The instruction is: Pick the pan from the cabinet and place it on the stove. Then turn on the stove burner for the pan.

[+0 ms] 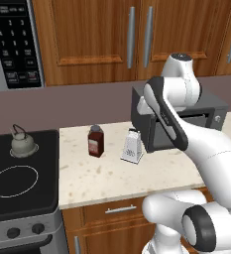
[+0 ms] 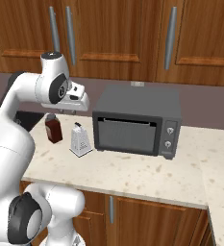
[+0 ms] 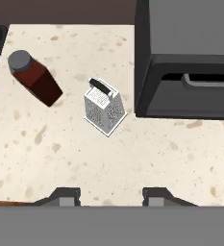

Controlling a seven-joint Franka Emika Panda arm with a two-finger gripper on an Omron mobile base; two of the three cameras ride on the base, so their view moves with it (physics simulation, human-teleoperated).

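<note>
Cabinet (image 1: pixel 97 34) doors all closed across the wall, silver bar handles untouched; pan isn't visible anywhere, so presumably behind one of those doors, can't tell which. Stove (image 1: pixel 23 198) sits at the left end of the counter, big burner ring (image 1: pixel 14 180) bare, knobs along the steel front not touched as far as I can judge. Grey kettle (image 1: pixel 23 144) on the back burner, not our target. Toaster oven (image 2: pixel 135 122) on the counter (image 2: pixel 132 178) right of centre, box grater (image 3: pixel 104 105) just beside its left edge, dark red bottle (image 3: pixel 34 77) a bit further left, apart from the grater. Arm held above the counter, hand looking straight down. Gripper (image 3: pixel 111 197) hovers over bare countertop, fingers spread with a clear gap, nothing between them. Progress: basically zero. Left: open cabinet, grab pan, set it on the ring, turn the matching knob
</note>
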